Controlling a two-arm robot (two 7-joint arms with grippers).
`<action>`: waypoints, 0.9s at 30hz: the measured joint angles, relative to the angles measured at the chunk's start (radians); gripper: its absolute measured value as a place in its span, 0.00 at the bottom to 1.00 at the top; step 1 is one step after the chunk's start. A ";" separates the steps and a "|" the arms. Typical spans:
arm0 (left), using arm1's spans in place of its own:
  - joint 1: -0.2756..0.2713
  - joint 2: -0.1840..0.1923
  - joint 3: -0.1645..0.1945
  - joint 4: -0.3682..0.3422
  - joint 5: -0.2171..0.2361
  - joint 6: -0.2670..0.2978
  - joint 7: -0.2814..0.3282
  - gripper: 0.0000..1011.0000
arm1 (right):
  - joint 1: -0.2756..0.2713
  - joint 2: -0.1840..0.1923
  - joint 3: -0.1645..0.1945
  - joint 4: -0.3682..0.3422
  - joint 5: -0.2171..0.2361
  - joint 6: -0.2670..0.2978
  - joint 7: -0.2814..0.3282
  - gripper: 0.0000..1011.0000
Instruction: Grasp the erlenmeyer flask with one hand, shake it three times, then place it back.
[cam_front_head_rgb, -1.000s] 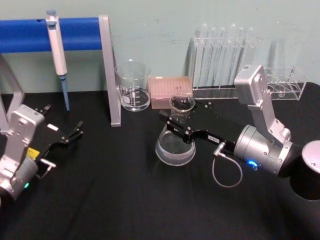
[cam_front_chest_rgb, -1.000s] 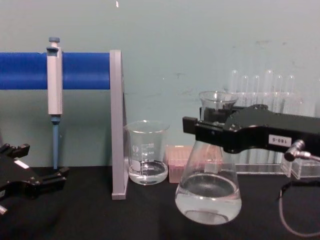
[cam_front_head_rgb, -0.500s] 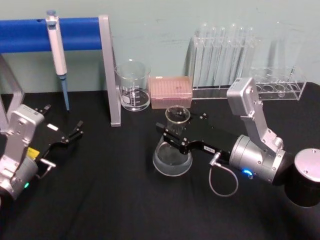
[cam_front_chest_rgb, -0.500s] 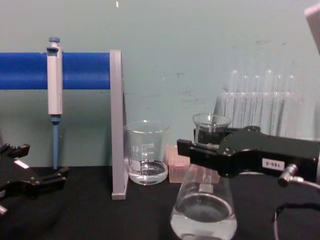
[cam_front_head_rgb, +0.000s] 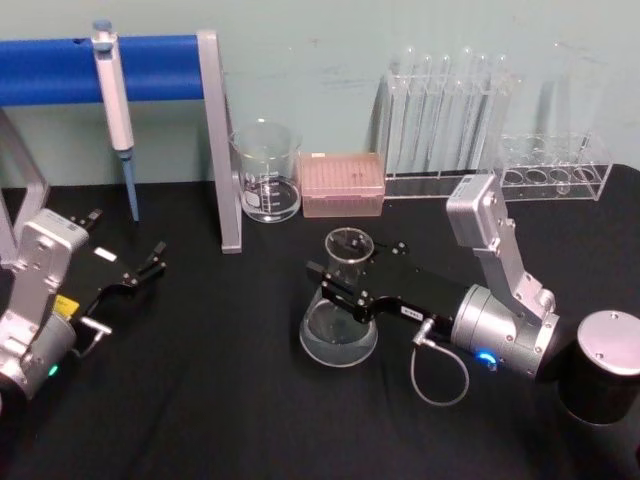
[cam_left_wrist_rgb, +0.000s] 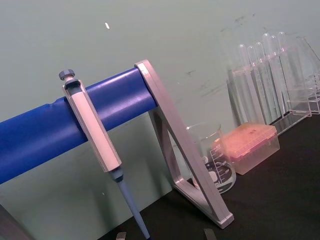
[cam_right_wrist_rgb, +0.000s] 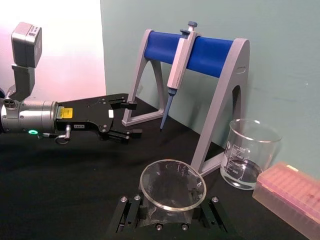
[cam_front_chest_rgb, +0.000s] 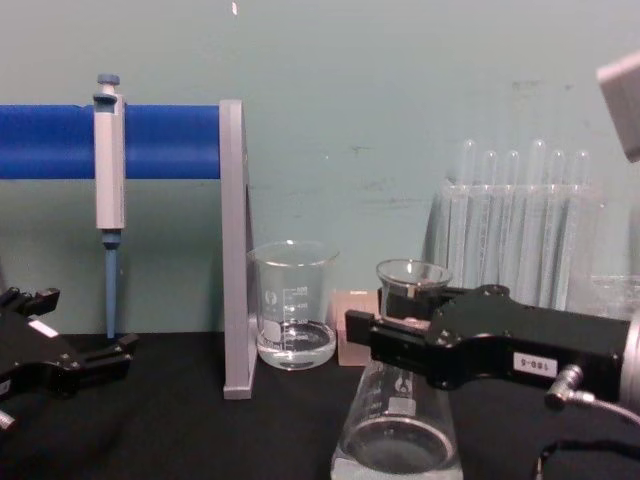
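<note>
The erlenmeyer flask (cam_front_head_rgb: 340, 335) is clear glass with a little clear liquid and stands upright near the middle of the black table. My right gripper (cam_front_head_rgb: 345, 277) is shut on its narrow neck, just under the flared rim. In the chest view the flask (cam_front_chest_rgb: 398, 445) is low, its base cut off by the frame, with the right gripper (cam_front_chest_rgb: 395, 332) clamped across the neck. From the right wrist the flask's rim (cam_right_wrist_rgb: 172, 184) sits between the fingers (cam_right_wrist_rgb: 125, 215). I cannot tell whether the base touches the cloth. My left gripper (cam_front_head_rgb: 140, 270) is parked open at the table's left.
A blue-barred pipette stand (cam_front_head_rgb: 218, 140) with a hanging pipette (cam_front_head_rgb: 112, 90) is at back left. A glass beaker (cam_front_head_rgb: 266, 175), a pink tip box (cam_front_head_rgb: 342, 183) and a test tube rack (cam_front_head_rgb: 450, 110) line the back. The black cylinder (cam_front_head_rgb: 600, 380) front right is part of my right arm.
My right gripper has carried the flask downward and slightly toward me and left. The left arm has not moved.
</note>
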 joint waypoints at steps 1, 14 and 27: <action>0.000 0.000 0.000 0.000 0.000 0.000 0.000 0.99 | 0.001 -0.001 -0.001 0.003 0.000 -0.001 0.000 0.44; 0.000 0.000 0.000 0.000 0.000 0.000 0.000 0.99 | 0.009 -0.012 -0.012 0.047 -0.004 -0.009 0.010 0.44; 0.000 0.000 0.000 0.000 0.000 0.000 0.000 0.99 | 0.016 -0.019 -0.016 0.071 -0.002 -0.010 0.013 0.44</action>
